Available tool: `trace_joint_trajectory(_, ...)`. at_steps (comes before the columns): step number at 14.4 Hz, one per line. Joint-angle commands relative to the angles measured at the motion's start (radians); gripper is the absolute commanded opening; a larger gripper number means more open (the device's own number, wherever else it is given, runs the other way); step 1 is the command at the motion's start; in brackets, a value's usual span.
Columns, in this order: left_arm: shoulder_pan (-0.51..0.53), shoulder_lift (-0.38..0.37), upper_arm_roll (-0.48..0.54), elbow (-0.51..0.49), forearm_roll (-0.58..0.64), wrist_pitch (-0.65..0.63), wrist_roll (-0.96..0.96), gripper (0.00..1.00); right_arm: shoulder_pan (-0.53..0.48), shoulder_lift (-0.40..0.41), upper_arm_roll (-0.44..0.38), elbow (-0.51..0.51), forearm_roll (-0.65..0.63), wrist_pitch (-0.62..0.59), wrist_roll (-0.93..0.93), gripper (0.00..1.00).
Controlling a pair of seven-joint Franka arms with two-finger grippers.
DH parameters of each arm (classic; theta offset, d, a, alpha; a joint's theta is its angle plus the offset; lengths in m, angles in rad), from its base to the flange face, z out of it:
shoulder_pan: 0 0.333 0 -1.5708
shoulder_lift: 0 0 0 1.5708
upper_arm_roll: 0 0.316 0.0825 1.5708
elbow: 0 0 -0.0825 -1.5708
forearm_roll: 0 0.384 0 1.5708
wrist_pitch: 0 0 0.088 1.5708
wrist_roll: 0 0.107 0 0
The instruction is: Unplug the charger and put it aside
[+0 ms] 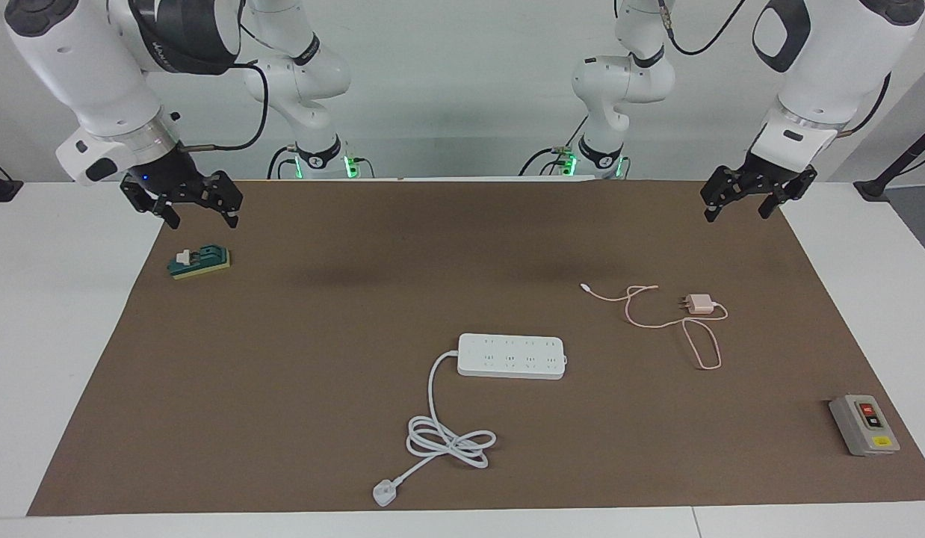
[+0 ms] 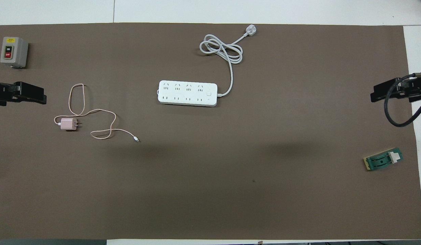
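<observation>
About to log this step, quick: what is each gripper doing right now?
Left gripper: open, empty, high over the mat's left side.
Right gripper: open, empty, waiting high over the mat's right side.

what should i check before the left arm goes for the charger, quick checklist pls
1. charger unplugged, lying on the mat apart from the power strip: ok
2. left gripper open and empty: ok
3. left gripper over the charger: not ok, it hangs high over the mat's left side, near the charger
4. cable clear of the strip: ok
5. right gripper waiting over the mat's right side, out of the way: ok
</observation>
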State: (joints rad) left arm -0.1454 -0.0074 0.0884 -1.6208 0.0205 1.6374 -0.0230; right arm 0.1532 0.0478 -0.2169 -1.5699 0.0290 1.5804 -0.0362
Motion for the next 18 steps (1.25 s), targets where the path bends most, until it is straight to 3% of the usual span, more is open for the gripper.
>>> trace_joint_trajectory(1, 0.001, -0.008, -0.001, -0.018, -0.01, 0.027, 0.015, 1.0, -0.004, -0.009, 0.002, -0.001, 0.006, -0.014, -0.024, 1.0)
trace_joint_trajectory(18, 0.001, -0.013, -0.002, -0.004, -0.053, -0.059, 0.038, 1.0, -0.004, -0.009, 0.002, -0.001, 0.005, -0.013, -0.024, 1.0)
